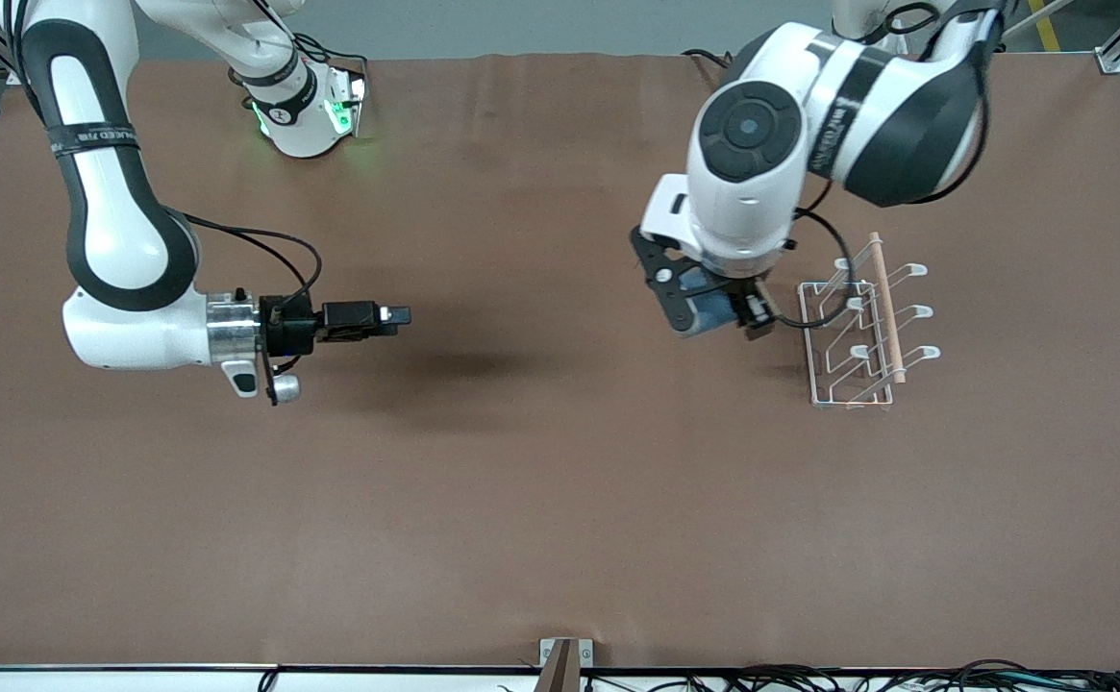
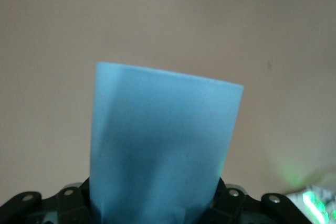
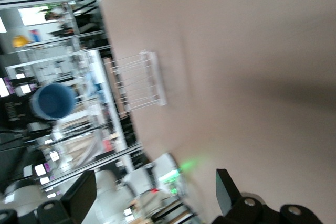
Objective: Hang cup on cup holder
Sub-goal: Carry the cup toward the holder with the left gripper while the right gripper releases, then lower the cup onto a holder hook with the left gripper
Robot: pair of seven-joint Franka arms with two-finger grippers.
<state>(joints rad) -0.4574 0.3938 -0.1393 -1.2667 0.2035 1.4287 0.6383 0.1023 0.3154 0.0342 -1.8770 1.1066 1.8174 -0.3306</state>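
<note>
Gripping the cup [image 1: 710, 309] firmly, the left hand [image 1: 713, 312] moves swiftly, high up beside the cup holder [image 1: 862, 317], while the right hand [image 1: 396, 315] draws away, fingers spread, over the worktop [image 1: 521, 500].

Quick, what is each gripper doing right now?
Left gripper: shut on the cup, beside the cup holder.
Right gripper: open, holding nothing, over the table.

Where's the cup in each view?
Front: cup in the left gripper, beside the cup holder.
Left wrist: fills the centre, clamped at its base.
Right wrist: blue open mouth at the picture's edge.
Shared landmark: cup holder, front and right wrist; brown table in all.
</note>
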